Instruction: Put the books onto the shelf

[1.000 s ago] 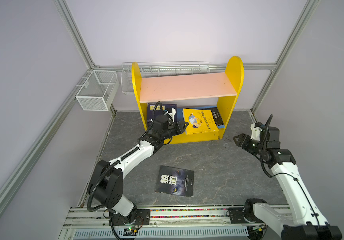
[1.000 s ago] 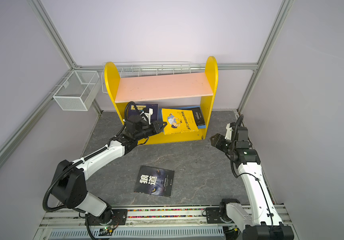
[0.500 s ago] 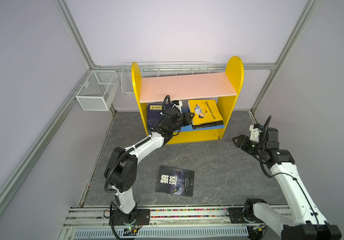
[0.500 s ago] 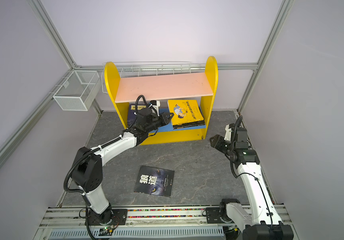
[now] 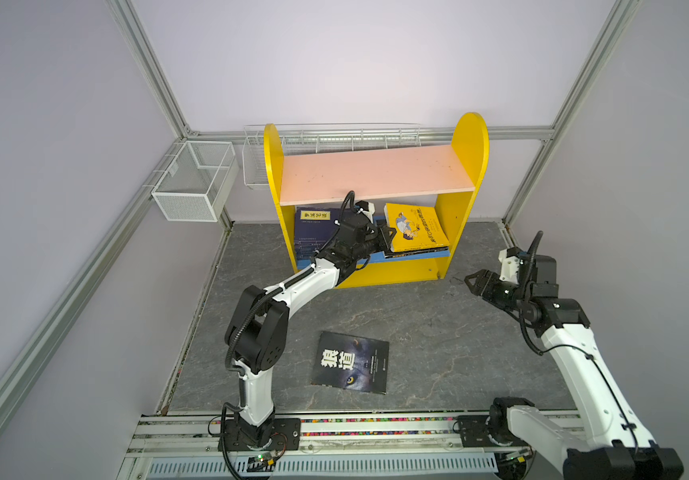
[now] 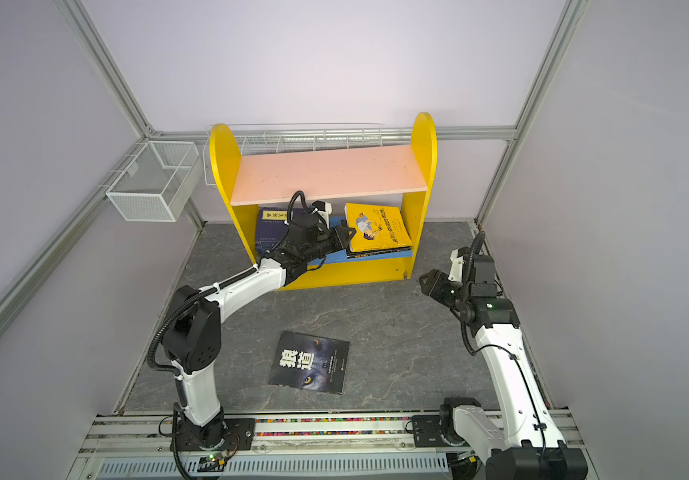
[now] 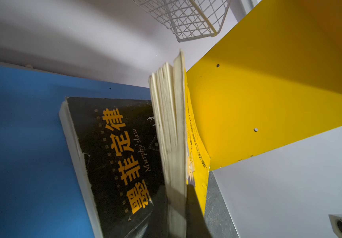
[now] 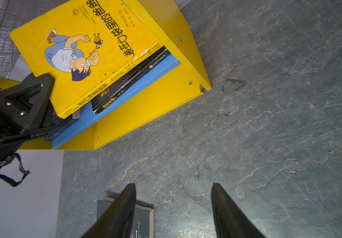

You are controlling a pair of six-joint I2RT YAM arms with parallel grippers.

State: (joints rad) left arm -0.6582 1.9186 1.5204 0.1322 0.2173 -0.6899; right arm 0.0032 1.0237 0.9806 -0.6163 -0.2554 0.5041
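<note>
The shelf stands at the back, with yellow side panels, a pink upper board and a blue lower board. My left gripper reaches into the lower tier, shut on the edge of the yellow cartoon book. That book is tilted above a black book lying flat on the blue board. Navy books lie stacked at the tier's left. A dark wolf-eye book lies on the floor. My right gripper hangs open and empty, right of the shelf.
A white wire basket hangs on the left frame rail and a long one sits behind the shelf. Aluminium frame posts and pale walls close in the grey stone-patterned floor. The arms' base rail runs along the front.
My left arm carried the yellow book from the front of the shelf into the lower tier and tipped it up toward the right side panel. The right arm stayed put.
</note>
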